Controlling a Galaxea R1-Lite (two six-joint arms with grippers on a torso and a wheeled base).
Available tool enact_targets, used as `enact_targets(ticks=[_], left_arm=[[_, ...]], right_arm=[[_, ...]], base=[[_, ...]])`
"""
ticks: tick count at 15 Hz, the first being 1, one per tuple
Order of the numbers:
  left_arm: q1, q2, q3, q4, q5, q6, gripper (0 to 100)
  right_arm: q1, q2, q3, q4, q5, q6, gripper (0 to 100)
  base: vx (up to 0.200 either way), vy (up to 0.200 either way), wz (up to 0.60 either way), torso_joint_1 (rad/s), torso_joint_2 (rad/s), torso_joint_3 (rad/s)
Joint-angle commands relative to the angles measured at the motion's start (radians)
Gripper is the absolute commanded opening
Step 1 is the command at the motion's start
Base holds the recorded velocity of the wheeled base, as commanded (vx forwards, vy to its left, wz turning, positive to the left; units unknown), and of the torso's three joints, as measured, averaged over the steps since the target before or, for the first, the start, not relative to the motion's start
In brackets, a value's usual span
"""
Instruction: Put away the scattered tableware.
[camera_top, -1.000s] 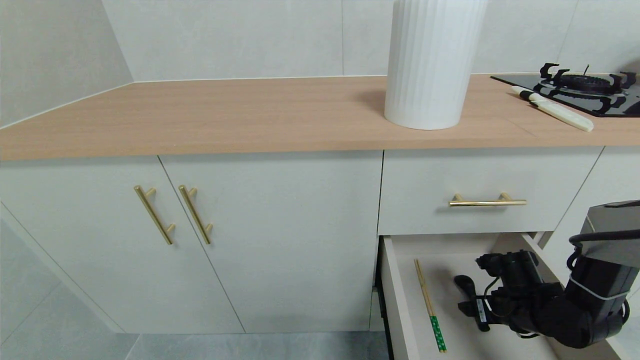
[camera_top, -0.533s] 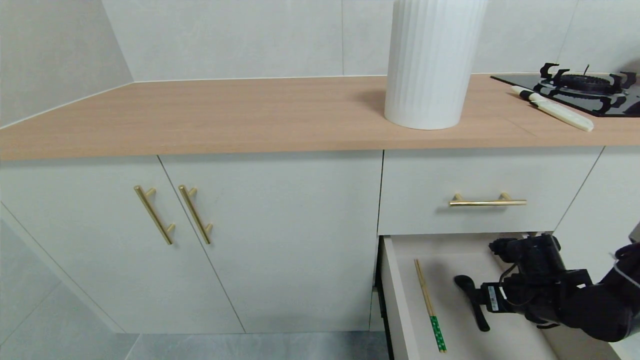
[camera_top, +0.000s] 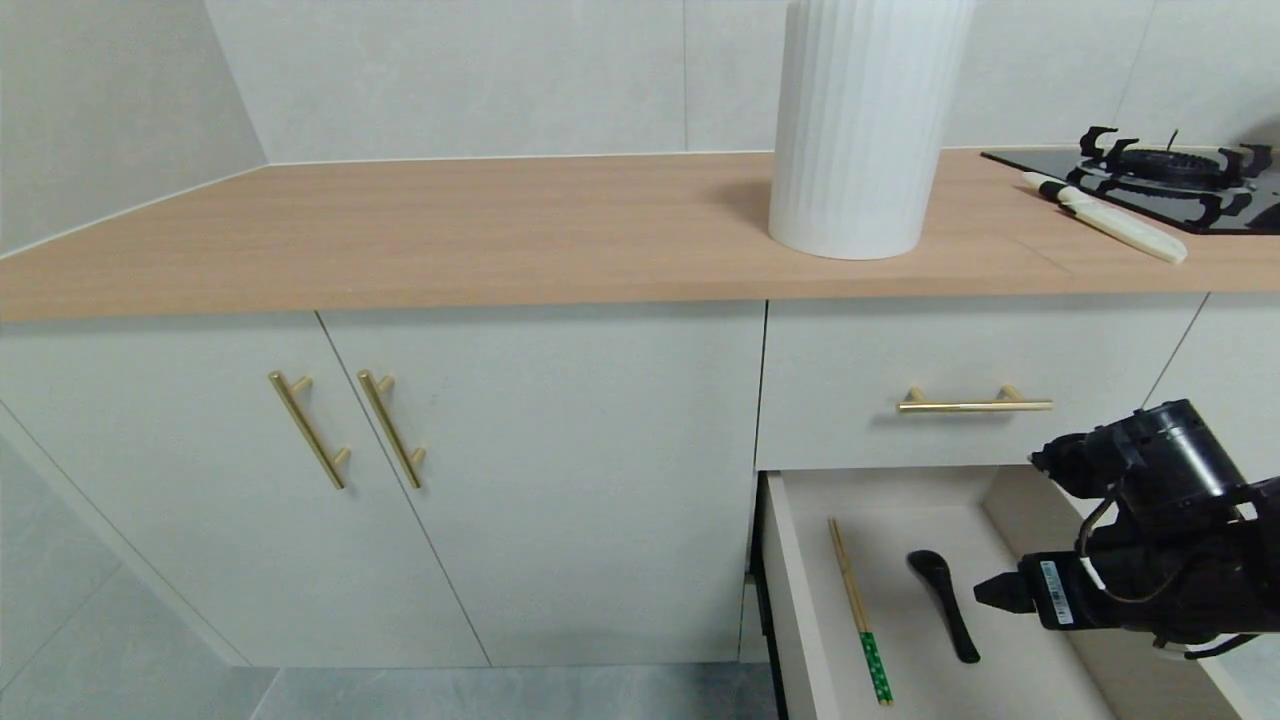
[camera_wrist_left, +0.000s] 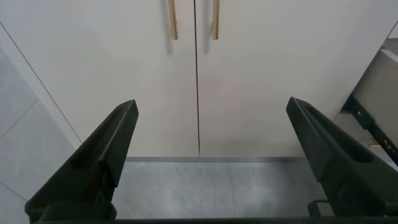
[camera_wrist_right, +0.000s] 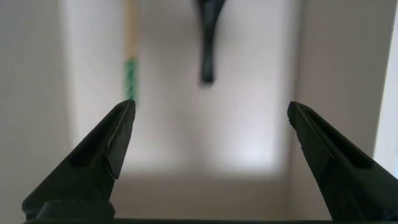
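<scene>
Pale kitchen, gold trim, a few black accents

We see a black spoon (camera_top: 940, 600) and light wooden chopsticks (camera_top: 850, 580) with green, white-dotted ends, both against the cream inside of the drawer (camera_top: 905, 670); the cabinet doors (camera_top: 560, 480) are off-white with gold handles (camera_top: 390, 428), and the counter (camera_top: 450, 230) is tan with a fine wood grain. On it we note a white cylinder (camera_top: 860, 130) patterned with vertical ribs, a cream knife (camera_top: 1105, 217) with a black band, and a glossy black hob (camera_top: 1200, 190). The wall (camera_top: 450, 70) is pale grey tile, the floor (camera_top: 100, 640) a mottled grey, and the left gripper (camera_wrist_left: 211, 104) and right gripper (camera_wrist_right: 210, 106) are black.
</scene>
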Motion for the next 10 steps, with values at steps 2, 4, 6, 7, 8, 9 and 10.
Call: enact_targets(ticks=[2, 4, 6, 7, 8, 9, 10], left_arm=[[0.0, 0.0, 0.0, 0.0, 0.0, 0.0, 100], [0.0, 0.0, 0.0, 0.0, 0.0, -0.002, 100], [0.0, 0.0, 0.0, 0.0, 0.0, -0.002, 100], [0.0, 0.0, 0.0, 0.0, 0.0, -0.002, 100], [0.0, 0.0, 0.0, 0.0, 0.0, -0.002, 100], [0.0, 0.0, 0.0, 0.0, 0.0, -0.002, 100], [0.0, 0.0, 0.0, 0.0, 0.0, -0.002, 100]], right_arm=[[0.054, -0.139, -0.075, 0.105, 0.004, 0.015, 100], [0.054, -0.155, -0.083, 0.133, 0.006, 0.015, 100], [0.054, -0.16, -0.083, 0.134, 0.006, 0.013, 100], [0.054, -0.166, -0.083, 0.136, 0.006, 0.013, 100], [0.054, -0.174, -0.081, 0.136, 0.006, 0.013, 100], [0.054, -0.177, -0.081, 0.141, 0.006, 0.013, 100], [0.054, -0.183, -0.083, 0.151, 0.006, 0.013, 100]], base=[[0.0, 0.0, 0.0, 0.0, 0.0, 0.0], [0.0, 0.0, 0.0, 0.0, 0.0, 0.0], [-0.2, 0.0, 0.0, 0.0, 0.0, 0.005], [-0.2, 0.0, 0.0, 0.007, 0.01, -0.002], [-0.2, 0.0, 0.0, 0.002, 0.0, -0.002], [-0.2, 0.0, 0.0, 0.002, 0.0, 0.007], [-0.2, 0.0, 0.0, -0.002, 0.0, 0.007]])
